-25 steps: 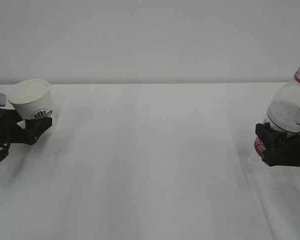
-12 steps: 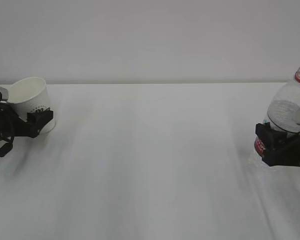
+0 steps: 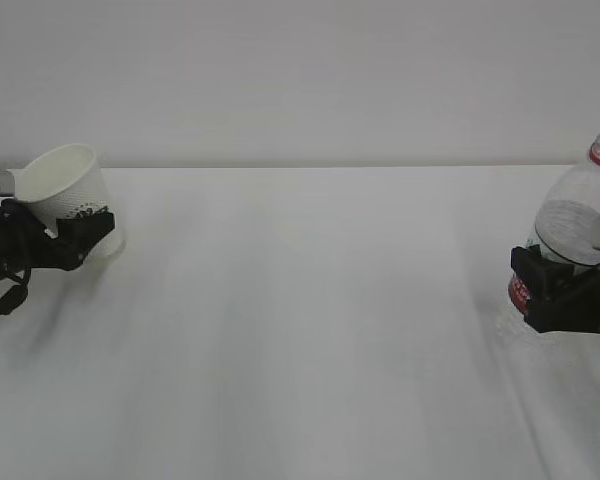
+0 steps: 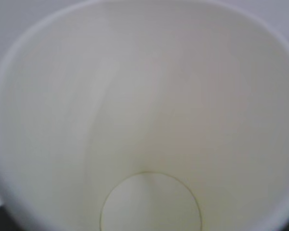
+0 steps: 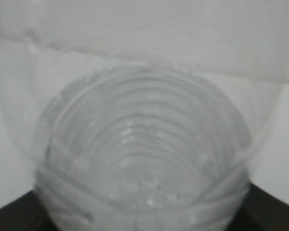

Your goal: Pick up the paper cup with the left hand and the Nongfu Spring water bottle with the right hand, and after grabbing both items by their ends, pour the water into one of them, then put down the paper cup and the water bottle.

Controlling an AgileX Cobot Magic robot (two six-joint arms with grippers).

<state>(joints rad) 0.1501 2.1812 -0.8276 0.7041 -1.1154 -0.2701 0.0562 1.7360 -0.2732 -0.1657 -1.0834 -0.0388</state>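
You have one bottle, clear, ribbed, red-labelled, tilted at the table's right edge, clamped low by your right gripper. One white paper cup, green-printed, cream inside, tilted at far left, pinched by your left gripper; both arms reach in low.

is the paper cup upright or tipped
Tipped: the paper cup leans with its open mouth angled up and left, held low by the left gripper.
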